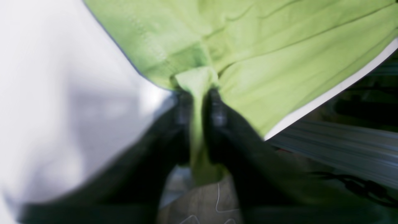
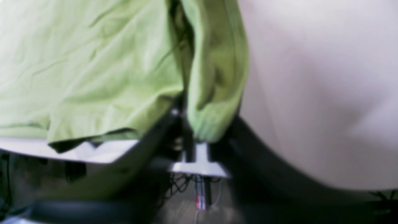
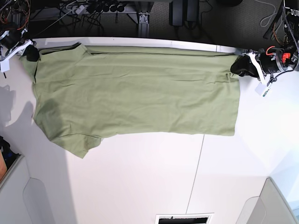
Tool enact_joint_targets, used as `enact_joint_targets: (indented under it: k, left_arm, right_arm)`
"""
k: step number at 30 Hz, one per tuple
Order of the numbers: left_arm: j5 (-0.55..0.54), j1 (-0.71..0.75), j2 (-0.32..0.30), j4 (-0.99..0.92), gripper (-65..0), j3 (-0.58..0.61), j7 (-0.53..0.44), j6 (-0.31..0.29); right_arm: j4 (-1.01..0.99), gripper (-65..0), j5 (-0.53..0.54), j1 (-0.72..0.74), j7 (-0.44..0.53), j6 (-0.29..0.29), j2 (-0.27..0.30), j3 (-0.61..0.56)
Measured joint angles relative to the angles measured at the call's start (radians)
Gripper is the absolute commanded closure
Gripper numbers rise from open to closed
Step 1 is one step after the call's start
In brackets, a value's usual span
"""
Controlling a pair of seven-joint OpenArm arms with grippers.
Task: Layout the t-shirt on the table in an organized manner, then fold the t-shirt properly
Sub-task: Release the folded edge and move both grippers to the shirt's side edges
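Green t-shirt [image 3: 135, 93] corners are pinched by left end effector [image 1: 197, 104] and right end effector [image 2: 194, 124]; cloth could be slipped off the desk [image 3: 140, 186].

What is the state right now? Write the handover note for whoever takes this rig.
Left end effector: shut on a far corner of the t-shirt.
Right end effector: at the other far corner, cloth between its fingers; grip unclear through blur.
T-shirt: spread nearly flat along the far edge of the table, near sleeve rumpled.
Done: mostly laid out.
Left: smooth the sleeve, then every fold.
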Motion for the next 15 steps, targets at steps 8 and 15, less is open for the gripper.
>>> enact_joint_targets:
  k: [8,15]
  left_arm:
    - [-0.087,0.002,-0.008,0.008,-27.9,-0.045,0.101,0.000]
    - [-0.098,-0.033,-0.017,0.046,-28.0,-0.193,0.085,0.000]
  right_arm:
    - [0.042,-31.9,-0.004,0.008,0.041,-0.002,0.000,0.060]
    - [0.072,-31.9,-0.045,0.060,0.108,-0.025,0.040,0.122]
